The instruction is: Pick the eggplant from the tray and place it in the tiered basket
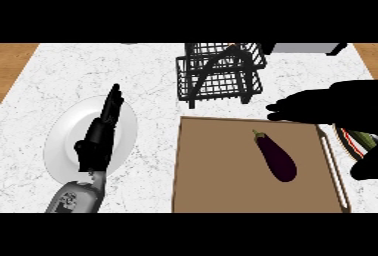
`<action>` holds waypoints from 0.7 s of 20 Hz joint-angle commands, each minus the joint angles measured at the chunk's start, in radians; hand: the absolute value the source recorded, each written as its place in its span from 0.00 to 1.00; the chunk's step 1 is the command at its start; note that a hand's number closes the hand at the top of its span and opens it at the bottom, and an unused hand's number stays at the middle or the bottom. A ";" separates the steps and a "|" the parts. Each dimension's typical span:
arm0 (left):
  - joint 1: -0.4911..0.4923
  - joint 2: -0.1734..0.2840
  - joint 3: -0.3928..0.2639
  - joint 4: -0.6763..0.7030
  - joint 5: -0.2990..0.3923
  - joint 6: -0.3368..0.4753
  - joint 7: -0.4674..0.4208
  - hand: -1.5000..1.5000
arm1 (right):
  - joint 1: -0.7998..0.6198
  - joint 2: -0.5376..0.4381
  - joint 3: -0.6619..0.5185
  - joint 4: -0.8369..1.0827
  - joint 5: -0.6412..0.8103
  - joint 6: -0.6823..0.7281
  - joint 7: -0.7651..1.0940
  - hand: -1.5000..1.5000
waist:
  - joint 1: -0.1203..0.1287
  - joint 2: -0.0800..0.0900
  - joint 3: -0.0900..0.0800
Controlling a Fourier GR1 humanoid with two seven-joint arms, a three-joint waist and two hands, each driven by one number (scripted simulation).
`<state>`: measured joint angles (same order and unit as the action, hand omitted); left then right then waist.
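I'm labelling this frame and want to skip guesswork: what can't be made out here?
- Right robot hand, head view: a dark silhouette, finger pose unreadable.
- Striped object at the right edge: cut off and covered by that hand.
- Grey box behind the tiered basket: cropped at the top.

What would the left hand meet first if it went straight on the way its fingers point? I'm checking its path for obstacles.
Nothing close: the left hand points up the view over the white plate, then bare marble counter. The tiered basket stands off to the right, though heights are unclear.
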<state>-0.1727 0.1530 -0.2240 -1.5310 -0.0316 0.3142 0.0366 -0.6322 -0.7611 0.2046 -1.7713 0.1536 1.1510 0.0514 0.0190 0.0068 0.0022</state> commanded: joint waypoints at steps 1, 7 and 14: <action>0.019 0.015 0.033 0.029 0.030 -0.040 -0.055 0.50 | 0.013 -0.039 0.044 0.026 0.145 0.024 -0.229 0.00 | 0.006 0.004 0.000; -0.004 -0.005 0.023 -0.009 -0.013 -0.011 0.014 0.50 | 0.022 -0.115 0.113 0.014 0.259 -0.093 -0.376 0.00 | -0.007 -0.003 -0.001; 0.010 -0.018 0.023 -0.026 -0.010 -0.015 0.016 0.50 | 0.020 -0.206 0.236 0.068 0.404 -0.308 -0.615 0.00 | -0.002 -0.001 0.000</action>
<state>-0.1651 0.1488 -0.2022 -1.5518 -0.0348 0.2875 0.0457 -0.6169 -0.8991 0.4102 -1.7335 0.4840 0.8676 -0.3165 0.0205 0.0065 0.0018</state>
